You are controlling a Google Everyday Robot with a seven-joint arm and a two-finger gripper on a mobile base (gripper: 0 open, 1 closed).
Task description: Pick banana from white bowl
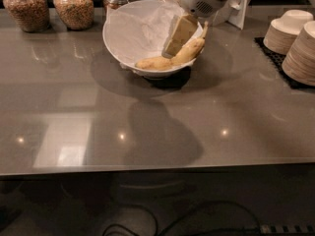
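From my console, the white bowl sits on the grey countertop, toward 12 o'clock in the view and lined with crinkled paper. The banana lies inside it along the near right wall. Its long axis runs from roughly 8 o'clock to 2 o'clock: the blunt end rests low at the bowl's 6 o'clock side, and the thin stem end points up and out past the rim at about 2 o'clock. The curve bows toward me.

The gripper reaches down into the bowl from 1 o'clock, its cream tip just above and behind the banana's middle (close enough that I cannot say whether they touch). I cannot tell whether the tool is wide, narrow or holding anything.

Two grain jars stand at 11 o'clock beyond the bowl, and stacks of small off-white bowls sit on a black mat at 2 o'clock, well apart from the white bowl.
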